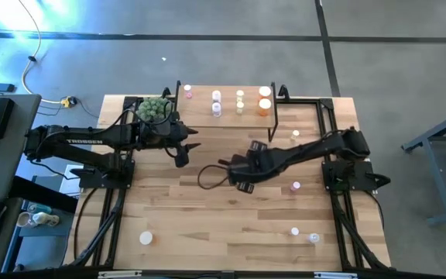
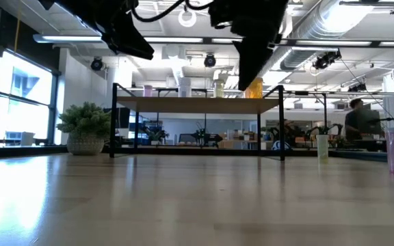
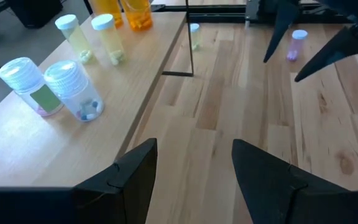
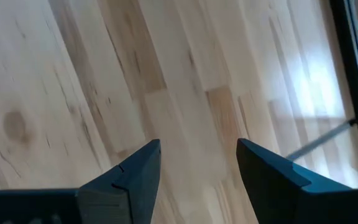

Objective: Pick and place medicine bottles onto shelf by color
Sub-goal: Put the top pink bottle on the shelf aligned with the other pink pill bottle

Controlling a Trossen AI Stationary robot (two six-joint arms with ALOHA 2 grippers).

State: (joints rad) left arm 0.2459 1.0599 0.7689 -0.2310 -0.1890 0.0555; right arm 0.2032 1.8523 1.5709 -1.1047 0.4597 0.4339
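The shelf (image 1: 227, 115) stands at the table's far middle. On its top stand pink (image 3: 27, 84), whitish (image 3: 73, 90), yellow-green (image 3: 107, 37) and orange (image 1: 265, 98) medicine bottles. Loose bottles stand on the table at the right: a yellow-green one (image 1: 296, 136), a pink one (image 1: 296, 186) and two near the front (image 1: 304, 235). Another stands at the front left (image 1: 146, 238). My left gripper (image 1: 189, 147) hangs open above the table by the shelf's left end. My right gripper (image 1: 237, 175) hangs open over bare wood in mid-table, nothing between its fingers (image 4: 197, 168).
A potted plant (image 1: 153, 108) sits left of the shelf, close to my left arm. Black frame rails (image 1: 327, 116) run along the table's sides. A cable loop (image 1: 207, 177) hangs off my right gripper. Bare wood lies at the table's near middle (image 1: 223, 232).
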